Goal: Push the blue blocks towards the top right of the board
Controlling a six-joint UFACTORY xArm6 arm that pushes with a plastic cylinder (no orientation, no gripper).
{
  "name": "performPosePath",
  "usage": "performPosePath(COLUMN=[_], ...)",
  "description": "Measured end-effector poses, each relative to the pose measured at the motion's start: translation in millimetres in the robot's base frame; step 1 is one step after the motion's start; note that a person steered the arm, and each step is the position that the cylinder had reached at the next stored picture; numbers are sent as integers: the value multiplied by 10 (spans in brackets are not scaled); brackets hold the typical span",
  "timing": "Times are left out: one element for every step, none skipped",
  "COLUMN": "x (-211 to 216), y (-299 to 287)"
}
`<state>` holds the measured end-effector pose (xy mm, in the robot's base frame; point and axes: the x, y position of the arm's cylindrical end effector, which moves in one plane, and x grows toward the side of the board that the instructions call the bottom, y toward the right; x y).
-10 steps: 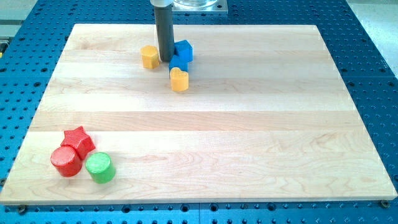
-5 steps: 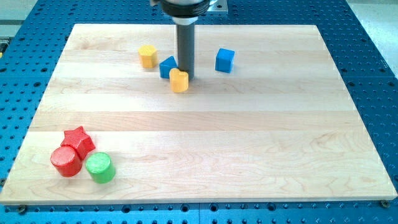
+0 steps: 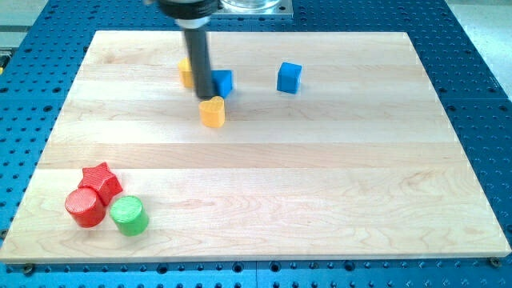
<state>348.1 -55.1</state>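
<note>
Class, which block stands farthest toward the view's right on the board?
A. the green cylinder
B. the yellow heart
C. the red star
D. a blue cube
D: the blue cube stands alone, right of the yellow heart and my tip.

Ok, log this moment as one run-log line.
my tip: left of blue block, touching | blue cube: apart, right | yellow heart: below tip

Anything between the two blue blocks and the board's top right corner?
Nothing visible. The blue cube has bare board up to the view's top right. The second blue block sits against my tip, which is on its left; only the blue cube lies to its right. The yellow blocks are left of and below it.
</note>
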Motion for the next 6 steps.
performPosePath(x=[-111, -253, -253, -136, -132, -99], y=[-88, 56, 430, 629, 1057, 971])
